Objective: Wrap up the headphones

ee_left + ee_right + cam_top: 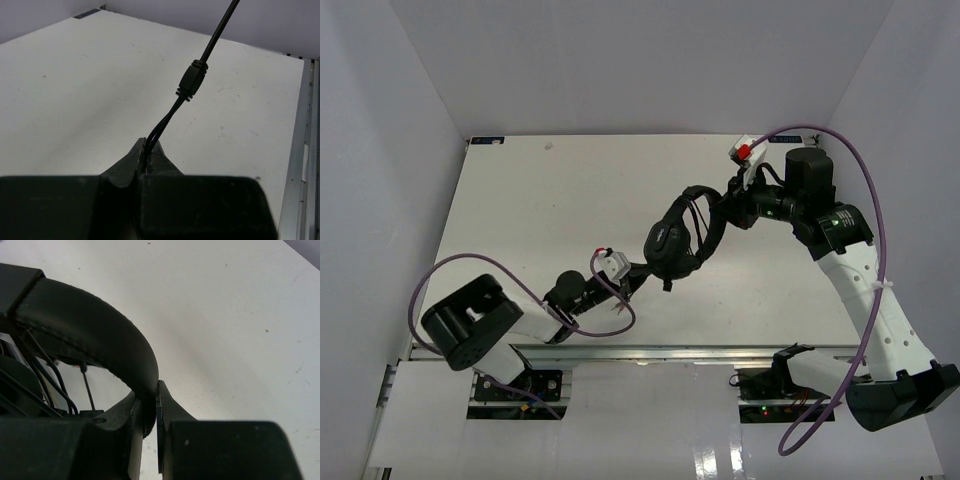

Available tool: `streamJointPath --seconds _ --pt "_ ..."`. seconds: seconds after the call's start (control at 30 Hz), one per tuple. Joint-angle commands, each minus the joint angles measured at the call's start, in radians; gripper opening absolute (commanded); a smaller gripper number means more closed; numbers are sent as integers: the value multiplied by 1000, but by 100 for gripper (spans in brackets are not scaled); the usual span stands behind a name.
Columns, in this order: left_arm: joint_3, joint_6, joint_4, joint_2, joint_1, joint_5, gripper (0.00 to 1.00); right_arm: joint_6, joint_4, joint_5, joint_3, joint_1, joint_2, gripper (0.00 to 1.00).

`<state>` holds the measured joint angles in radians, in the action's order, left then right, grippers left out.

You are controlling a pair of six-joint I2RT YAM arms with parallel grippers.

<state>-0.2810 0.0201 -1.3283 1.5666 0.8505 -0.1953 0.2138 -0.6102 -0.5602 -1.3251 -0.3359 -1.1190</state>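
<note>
The headphones, held over the tabletop by the right tool pinching the headband, are best wrapped with the cable, pinched in the left tool, drawn taut.

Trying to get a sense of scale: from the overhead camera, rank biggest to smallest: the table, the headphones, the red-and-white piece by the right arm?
1. table, by far the largest.
2. headphones, mid-sized.
3. red-and-white piece, smallest.
The gaps are wide, so nearness to the camera should not change the order.
</note>
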Motion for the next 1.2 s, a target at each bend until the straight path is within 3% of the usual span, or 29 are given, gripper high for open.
streamJointPath --seconds 0.0,0.23,0.4,0.57,0.67,0.77,0.87,1.17 --pt "45 -7 192 -167 -83 -159 0 106 -6 117 -27 6 10 8" --pt "-1 -115 483 -317 -143 -216 0 217 -14 195 -1 5 11 8" --pt "-145 -162 731 -343 -219 -223 0 385 -65 237 55 -23 22 8" --pt "-293 -288 1098 -316 -246 -276 0 548 -92 288 153 -53 30 8" --pt "-300 -313 1156 -315 -266 -325 0 607 -65 336 228 -78 13 8" --pt "-315 -317 1210 -288 -323 -469 0 641 -25 393 291 -116 -44 8" --pt "-369 -324 1252 -220 -361 -496 1 637 20 457 293 -156 -148 8" --pt "-634 -279 1337 64 -437 -476 4 553 24 499 -3 -188 -553 8"
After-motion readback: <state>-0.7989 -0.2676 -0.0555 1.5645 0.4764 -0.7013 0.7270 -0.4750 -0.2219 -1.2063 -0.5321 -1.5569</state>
